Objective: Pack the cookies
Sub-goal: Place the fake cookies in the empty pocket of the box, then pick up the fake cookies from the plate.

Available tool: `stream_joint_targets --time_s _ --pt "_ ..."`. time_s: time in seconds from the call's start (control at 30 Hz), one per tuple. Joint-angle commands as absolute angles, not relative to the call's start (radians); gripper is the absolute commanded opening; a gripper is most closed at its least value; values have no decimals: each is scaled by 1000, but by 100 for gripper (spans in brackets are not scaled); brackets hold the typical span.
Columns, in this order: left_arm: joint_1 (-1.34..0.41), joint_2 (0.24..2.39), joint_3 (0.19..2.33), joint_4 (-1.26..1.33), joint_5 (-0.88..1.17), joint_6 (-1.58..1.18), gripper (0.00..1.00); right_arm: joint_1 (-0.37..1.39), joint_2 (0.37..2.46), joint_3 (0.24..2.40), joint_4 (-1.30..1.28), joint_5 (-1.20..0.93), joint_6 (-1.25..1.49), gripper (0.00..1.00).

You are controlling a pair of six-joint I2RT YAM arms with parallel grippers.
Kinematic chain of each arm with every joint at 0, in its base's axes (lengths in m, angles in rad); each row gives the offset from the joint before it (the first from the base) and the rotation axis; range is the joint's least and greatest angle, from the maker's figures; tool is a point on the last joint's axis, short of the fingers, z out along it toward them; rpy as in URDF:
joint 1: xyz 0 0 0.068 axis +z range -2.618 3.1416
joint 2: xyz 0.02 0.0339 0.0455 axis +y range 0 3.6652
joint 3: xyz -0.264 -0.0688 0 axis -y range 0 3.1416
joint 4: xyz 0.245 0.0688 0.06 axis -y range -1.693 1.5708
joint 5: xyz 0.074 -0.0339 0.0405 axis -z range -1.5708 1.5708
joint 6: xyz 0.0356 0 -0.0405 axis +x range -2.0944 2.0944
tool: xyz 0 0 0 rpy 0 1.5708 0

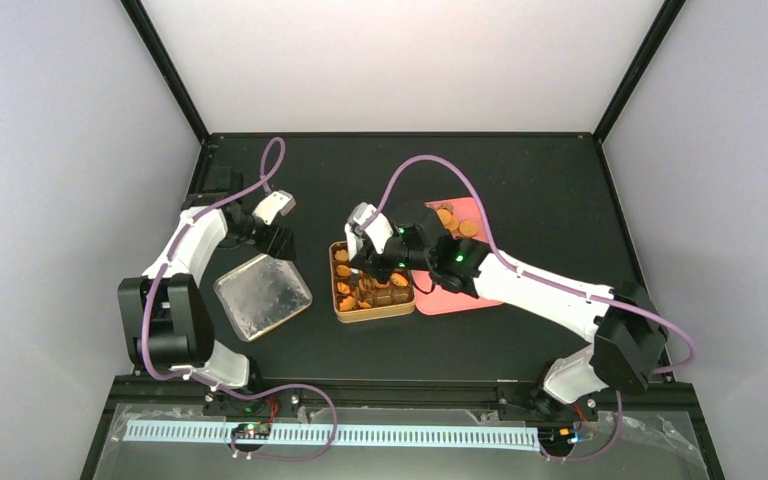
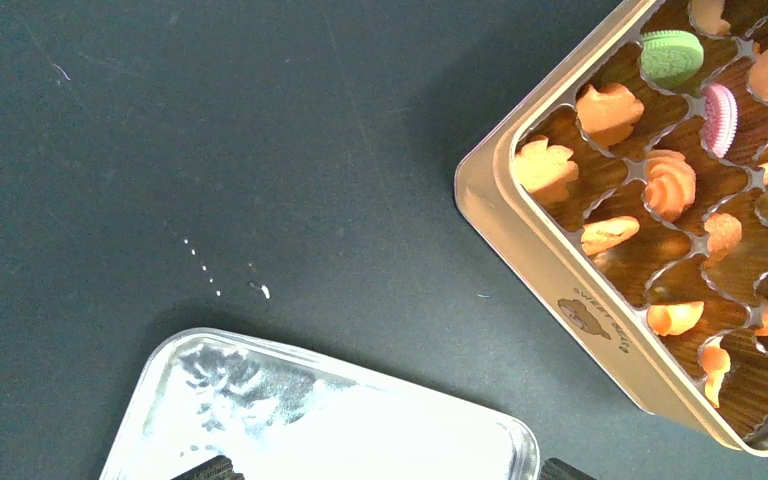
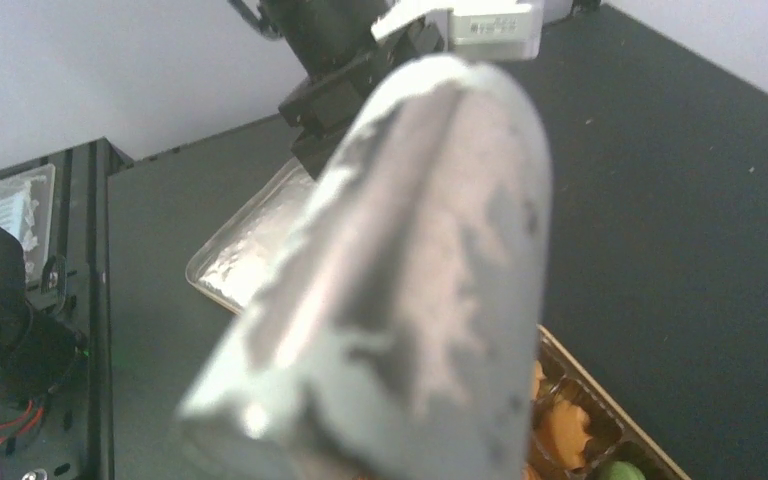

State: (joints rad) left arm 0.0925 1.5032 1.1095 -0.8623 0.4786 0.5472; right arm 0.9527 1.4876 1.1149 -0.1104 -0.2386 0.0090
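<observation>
Several orange cookies [image 2: 670,185], a green one [image 2: 671,57] and a pink one [image 2: 722,120] sit in the compartments of the golden tin [image 2: 550,270]. More cookies [image 1: 457,222] lie on a pink mat [image 1: 460,295] right of the tin [image 1: 372,316]. My right gripper [image 1: 385,258] hovers over the tin, shut on the metal tongs [image 3: 410,270], which fill the right wrist view as a blur. My left gripper [image 1: 282,240] stands open at the far edge of the silver lid [image 1: 262,295]. Its fingertips [image 2: 205,468] barely show, wide apart over the lid [image 2: 360,430].
The lid lies flat left of the tin, with a strip of black table between them. A few white crumbs [image 2: 260,290] lie on the table beyond the lid. Black frame posts and the table's raised rim bound the workspace.
</observation>
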Motion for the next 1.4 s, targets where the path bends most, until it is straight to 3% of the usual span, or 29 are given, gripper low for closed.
stream_joint_targets --time_s 0.0,0.23,0.5,0.7,1.03,1.37 --pt "103 1493 1137 -870 514 564 80 943 1419 1111 -57 -234 22 28" --pt "104 1492 1138 -868 512 565 80 916 1394 1100 -64 -163 28 26" --pt "103 1495 1137 -867 507 562 80 658 1364 1115 -76 -31 79 27" --pt "105 1493 1140 -868 506 561 80 524 1468 1175 -80 -4 77 30" --pt "106 1492 1141 -871 502 557 81 490 1680 1294 -62 56 63 34" --pt "109 1494 1132 -862 503 548 83 486 1697 1233 -34 130 39 37"
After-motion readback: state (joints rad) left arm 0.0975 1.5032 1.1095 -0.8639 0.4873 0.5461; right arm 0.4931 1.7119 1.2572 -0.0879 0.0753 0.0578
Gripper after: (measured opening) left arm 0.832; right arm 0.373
